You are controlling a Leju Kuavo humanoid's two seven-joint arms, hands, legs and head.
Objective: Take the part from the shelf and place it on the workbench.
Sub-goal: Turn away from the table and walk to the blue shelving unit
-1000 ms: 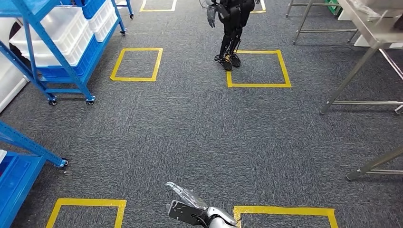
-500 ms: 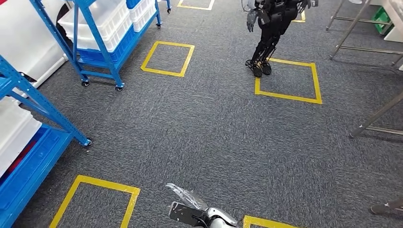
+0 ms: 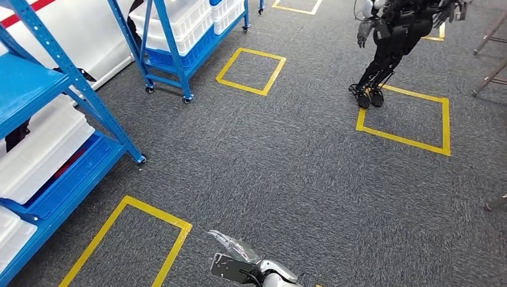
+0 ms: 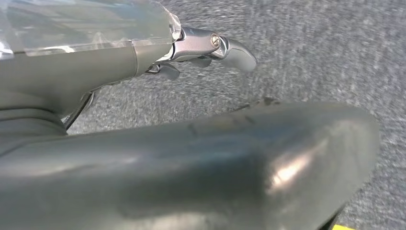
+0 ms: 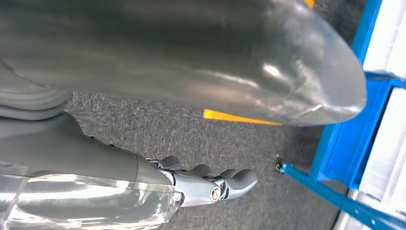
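The blue shelf [image 3: 66, 84] stands close on the left of the head view, with white bins [image 3: 42, 149] on its lower levels. I cannot make out the part among them. In the left wrist view my left hand [image 4: 201, 48] hangs over grey carpet with its fingers stretched out and nothing in it. My right hand [image 5: 206, 184] is held out nearly level, holding nothing, near a blue shelf foot [image 5: 306, 175]. A silver hand [image 3: 236, 257] pokes in at the bottom edge of the head view; I cannot tell which arm it belongs to.
A second blue shelf on wheels [image 3: 173, 54] with white bins stands further back on the left. Another black humanoid robot [image 3: 388, 42] stands by a yellow floor square [image 3: 406, 113]. Metal table legs [image 3: 491, 75] show at the far right. Yellow tape squares mark the carpet.
The camera has turned left: the shelves have slid in from the left, while the tables have slipped off to the right. The hand at the bottom keeps its place.
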